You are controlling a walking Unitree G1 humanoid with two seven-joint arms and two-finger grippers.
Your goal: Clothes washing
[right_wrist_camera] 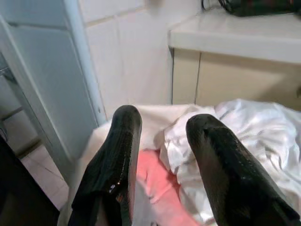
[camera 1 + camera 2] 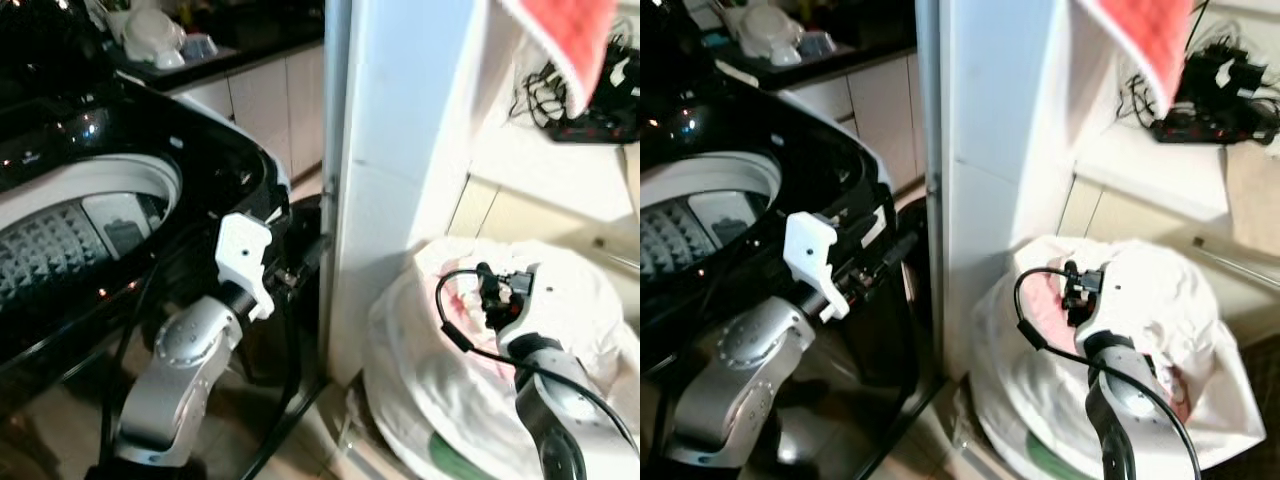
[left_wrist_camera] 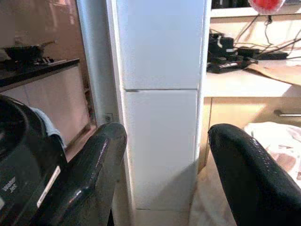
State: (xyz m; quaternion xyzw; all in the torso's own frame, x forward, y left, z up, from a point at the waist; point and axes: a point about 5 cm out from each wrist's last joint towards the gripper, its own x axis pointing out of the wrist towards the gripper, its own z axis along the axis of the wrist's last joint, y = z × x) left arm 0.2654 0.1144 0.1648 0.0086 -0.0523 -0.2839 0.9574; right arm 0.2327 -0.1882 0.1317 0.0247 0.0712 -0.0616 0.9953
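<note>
A pale label with small dark lettering is seen on the black glossy top-loading washing machine [image 2: 200, 150] in the left wrist view, but the writing is too small and blurred to be read. The machine's lid is open and its grey perforated drum [image 2: 60, 250] is exposed.

The left gripper [image 3: 162, 179] is held raised beside the front corner of the machine, pointed at the tall white cabinet panel [image 2: 400, 180]; its jaws are spread wide with nothing between them. The silver left arm is bent at the elbow.

The right gripper [image 1: 162, 160] is stretched forward and down over the heap of white laundry in a white bag [image 2: 560, 330] on the floor, just beside the panel. Its jaws are parted, grasping nothing, directly above a pink garment [image 1: 160, 188] lying among the white cloth. A red quilted cloth [image 2: 570, 40] hangs above a beige worktop [image 2: 1150, 160] carrying black tangled cables [image 2: 1220, 90].
</note>
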